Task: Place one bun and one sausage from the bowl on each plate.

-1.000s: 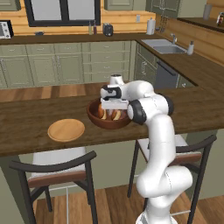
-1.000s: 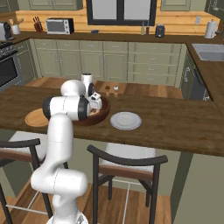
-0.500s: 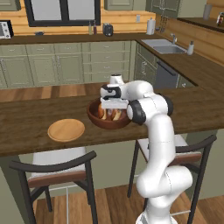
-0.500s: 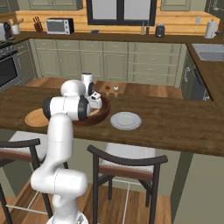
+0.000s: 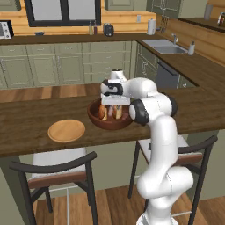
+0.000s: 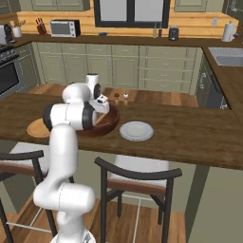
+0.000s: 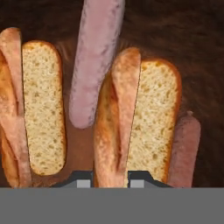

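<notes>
Your tool (image 7: pixel 111 180) is down inside the bowl (image 5: pixel 94 117), its jaws drawn narrow on the near end of the bun (image 7: pixel 131 118) that stands between the two tips in the hand view. The bowl sits mid-counter, with the tan plate (image 5: pixel 66 130) toward the counter's left end and the pale plate (image 6: pixel 136 131) on its other side.

To do this step well, lift straight up and slowly. A sausage (image 7: pixel 94 61) lies just beside the bun on one flank and a second sausage (image 7: pixel 184 148) touches its other side, so any sideways drag could roll them or pull one along. Clear the bowl's rim before you swing toward a plate.

The hand view gives you the contact itself: which bun is pinched and a second bun (image 7: pixel 43 105) nearby. The base views give what it cannot: the bowl's rim height and where each plate waits.
</notes>
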